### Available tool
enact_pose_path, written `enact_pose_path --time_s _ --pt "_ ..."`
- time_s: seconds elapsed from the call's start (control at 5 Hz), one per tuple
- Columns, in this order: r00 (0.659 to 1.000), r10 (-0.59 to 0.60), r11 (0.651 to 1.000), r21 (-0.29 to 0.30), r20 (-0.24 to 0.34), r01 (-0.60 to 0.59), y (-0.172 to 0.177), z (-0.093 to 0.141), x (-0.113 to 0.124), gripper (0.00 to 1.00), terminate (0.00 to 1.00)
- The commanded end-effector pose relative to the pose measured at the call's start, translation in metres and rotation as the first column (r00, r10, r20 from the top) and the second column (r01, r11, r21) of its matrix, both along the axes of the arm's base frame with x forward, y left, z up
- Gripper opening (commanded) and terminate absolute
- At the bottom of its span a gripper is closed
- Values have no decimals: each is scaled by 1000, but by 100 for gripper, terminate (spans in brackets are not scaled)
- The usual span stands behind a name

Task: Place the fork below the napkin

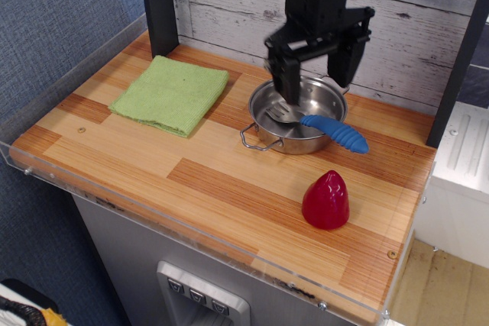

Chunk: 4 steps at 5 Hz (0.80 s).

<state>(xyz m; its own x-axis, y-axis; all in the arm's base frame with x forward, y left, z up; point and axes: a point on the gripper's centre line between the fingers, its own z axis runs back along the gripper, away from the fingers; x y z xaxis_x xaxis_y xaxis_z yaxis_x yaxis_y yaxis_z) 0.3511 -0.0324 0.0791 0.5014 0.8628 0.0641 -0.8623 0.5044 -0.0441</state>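
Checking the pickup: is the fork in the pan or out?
Partly in. The fork has its grey head inside the pan; its blue handle crosses the rim and sticks out.

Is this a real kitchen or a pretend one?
Probably a pretend kitchen for robot practice. A small wooden counter with a clear plastic edge holds a little steel pan, a chunky blue toy fork and a green napkin, with the robot's open tool above the pan.

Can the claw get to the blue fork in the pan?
Probably yes. The open claw hangs just above the pan, and nothing covers the fork, whose blue handle sticks out over the rim.
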Motion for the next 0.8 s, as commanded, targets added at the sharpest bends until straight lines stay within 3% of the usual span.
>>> enact_pose_path --time_s 0.0,0.6 --pt "995 56 998 6 83 -56 6 -3 15 100 0" --pt "996 63 997 -40 59 -61 14 -28 13 100 0"
